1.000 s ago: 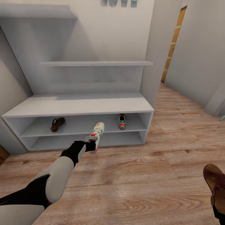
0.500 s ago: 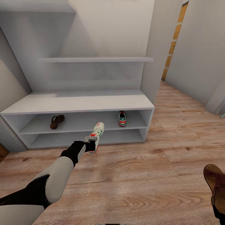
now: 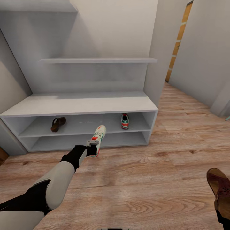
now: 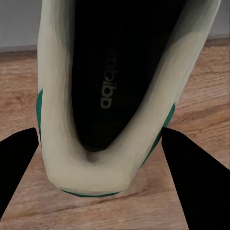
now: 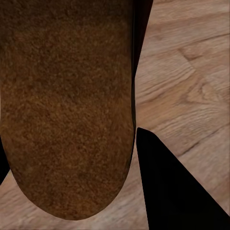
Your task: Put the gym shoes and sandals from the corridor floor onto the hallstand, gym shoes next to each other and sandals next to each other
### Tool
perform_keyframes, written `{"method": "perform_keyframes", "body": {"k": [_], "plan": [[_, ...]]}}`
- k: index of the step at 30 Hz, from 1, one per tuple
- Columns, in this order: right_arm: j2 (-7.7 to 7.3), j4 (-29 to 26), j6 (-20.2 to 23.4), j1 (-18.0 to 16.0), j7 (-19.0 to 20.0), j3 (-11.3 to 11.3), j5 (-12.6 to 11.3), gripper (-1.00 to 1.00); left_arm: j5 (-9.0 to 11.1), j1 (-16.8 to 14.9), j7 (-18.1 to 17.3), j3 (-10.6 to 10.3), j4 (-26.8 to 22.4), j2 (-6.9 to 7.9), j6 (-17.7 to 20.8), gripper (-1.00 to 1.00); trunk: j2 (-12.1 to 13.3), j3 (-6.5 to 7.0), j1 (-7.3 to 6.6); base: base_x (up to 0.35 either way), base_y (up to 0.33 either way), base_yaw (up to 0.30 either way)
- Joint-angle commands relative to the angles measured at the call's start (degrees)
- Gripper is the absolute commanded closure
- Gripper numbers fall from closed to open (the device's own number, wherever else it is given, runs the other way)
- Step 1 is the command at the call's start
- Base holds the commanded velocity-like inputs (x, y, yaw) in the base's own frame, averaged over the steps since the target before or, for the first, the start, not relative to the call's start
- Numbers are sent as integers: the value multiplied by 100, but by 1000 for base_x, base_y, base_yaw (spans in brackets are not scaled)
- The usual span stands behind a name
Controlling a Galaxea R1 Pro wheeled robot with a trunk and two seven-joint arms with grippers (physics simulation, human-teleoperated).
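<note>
We carry one gym shoe [image 3: 97, 138] clamped heel-first in our left gripper [image 3: 90, 150] toward the hallstand [image 3: 80, 108], beside its shelved mate [image 3: 125, 121]; our right gripper [image 3: 223, 217] grips a sandal [image 3: 219, 187].

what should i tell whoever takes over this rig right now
Left gripper: shut on a white lace-up sneaker with green stripes, held in front of the pale grey two-tier shoe rack.
Right gripper: shut on a dark-brown leather sandal, held above the wood-plank floor.
Done: second white sneaker and second brown sandal sit on the rack's middle shelf, far apart.
Left: shelve each held shoe beside its mate.
</note>
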Motion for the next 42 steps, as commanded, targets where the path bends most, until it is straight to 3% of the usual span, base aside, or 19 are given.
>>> {"method": "perform_keyframes", "body": {"k": [1,7,14,23,30,31,42], "plan": [[18,-7,-16,-7,53,-50,17,100,-66,-13,-38,46,-17,-6,-3,100,-2,-5,-1,0,0,0],[201,-43,-16,-5,53,-60,28,100,-51,-11,121,84,-3,-105,-195,100,-2,-5,-1,0,0,0],[206,-44,-16,-5,53,-61,28,100,-33,-83,331,79,-4,-192,-419,100,-2,-5,-1,0,0,0],[206,-44,-16,-5,53,-61,28,100,-30,-212,607,83,3,-199,-699,100,-2,-5,-1,0,0,0],[206,-44,-16,-5,53,-61,28,100,-40,-220,821,84,4,-199,-678,100,-2,-5,-1,0,0,0],[206,-44,-16,-5,53,-61,28,100,-43,-214,1117,85,4,-199,-677,100,-2,-5,-1,0,0,0],[206,-44,-16,-5,53,-61,28,100,-39,-170,1066,87,13,-199,-660,100,-2,-5,-1,103,-91,0]]}}
